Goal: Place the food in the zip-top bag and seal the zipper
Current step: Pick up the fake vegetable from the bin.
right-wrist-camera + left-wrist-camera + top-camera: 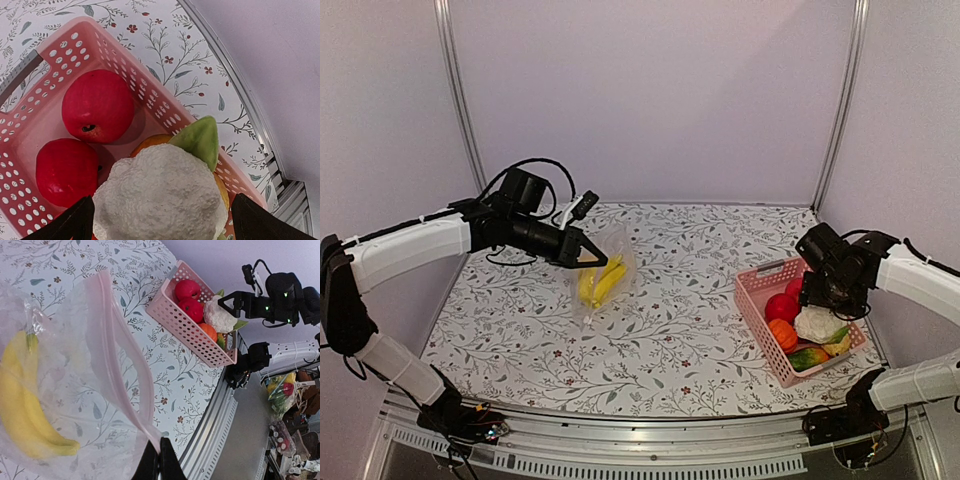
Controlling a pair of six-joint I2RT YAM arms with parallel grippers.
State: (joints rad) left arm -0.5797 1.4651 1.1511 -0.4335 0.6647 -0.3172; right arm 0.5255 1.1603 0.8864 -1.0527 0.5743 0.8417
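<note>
Zip-top bag (612,262) lying mid-tabletop (670,340), a banana (604,284) already inside. The left claw (588,256) is clenched on the pink zipper (117,360) edge, lifting the mouth. The right claw (817,297) hangs released over the pink basket (757,275), fingers either side of the cauliflower (160,195). Best to descend straight, close around its widest part, and hold the bag mouth wide.

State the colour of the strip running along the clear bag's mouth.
Pale pink. The zipper strip shows best in the left wrist view.
</note>
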